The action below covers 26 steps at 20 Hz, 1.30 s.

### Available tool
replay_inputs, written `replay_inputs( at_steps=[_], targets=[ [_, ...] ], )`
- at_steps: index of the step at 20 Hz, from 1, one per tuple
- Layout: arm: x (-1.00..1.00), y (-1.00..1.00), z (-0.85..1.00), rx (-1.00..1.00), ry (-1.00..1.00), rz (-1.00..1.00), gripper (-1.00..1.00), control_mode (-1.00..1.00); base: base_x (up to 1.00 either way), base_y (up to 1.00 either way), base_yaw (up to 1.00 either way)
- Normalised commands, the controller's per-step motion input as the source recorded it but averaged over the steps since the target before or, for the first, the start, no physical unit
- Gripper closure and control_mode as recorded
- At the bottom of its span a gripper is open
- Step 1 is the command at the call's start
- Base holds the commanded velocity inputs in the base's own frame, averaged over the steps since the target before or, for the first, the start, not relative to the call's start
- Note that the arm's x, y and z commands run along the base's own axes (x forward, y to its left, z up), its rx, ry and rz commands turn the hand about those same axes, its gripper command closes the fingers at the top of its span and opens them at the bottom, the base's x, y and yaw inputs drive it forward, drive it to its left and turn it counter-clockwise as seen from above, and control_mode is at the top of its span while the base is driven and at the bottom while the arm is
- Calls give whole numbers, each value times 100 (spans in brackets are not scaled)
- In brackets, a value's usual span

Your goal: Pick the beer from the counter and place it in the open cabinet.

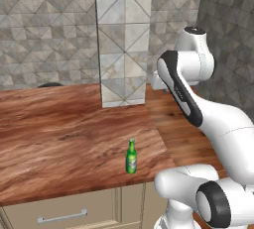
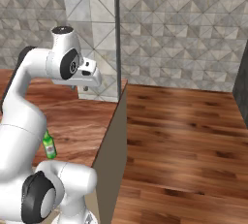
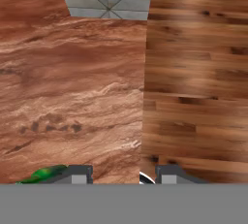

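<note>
1. Reddish wood-grain counter (image 1: 64, 134) runs under a grey tiled wall, with a tiled column (image 1: 124, 39) standing at its back and plank floor (image 2: 184, 136) beyond its right end.
2. Gripper (image 3: 124, 175) hangs high above the counter's right edge, looking straight down; in the hand view one dark fingertip sits over the countertop and the other over the floor.
3. Its jaws stand apart with only bare surface between them; nothing is pinched.
4. Outward from the tool, the beer (image 1: 131, 156) lies toward the counter's front edge, near the front right corner. In the hand view a green sliver of it shows at the bottom left, just beside the left fingertip.
5. The bottle stands upright, long axis vertical, cap up, free on all sides, well below the hand.
6. By my reading the reach has not begun: the hand would need to come back toward the front edge and down, then close across the bottle's body from the side.
7. A glancing touch on the slim neck could tip it toward the nearby edge.
</note>
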Motion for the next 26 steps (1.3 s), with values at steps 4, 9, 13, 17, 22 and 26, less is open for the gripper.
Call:
replay_inputs(
  at_steps=[4,9,13,17,22,26],
  targets=[
    [-6,-1,-3,1,0,0,-100,-100,0,0,0],
    [-13,0,-21,7,5,0,-100,-100,0,0,0],
    [-39,0,-36,12,1,0,-100,-100,0,0,0],
    [-35,-10,-49,13,0,2,-100,-100,0,0,0],
    [-12,-7,-38,1,-1,16,-100,-100,0,0,0],
    [-11,-15,-42,1,-5,21,-100,-100,0,0,0]
  ],
)
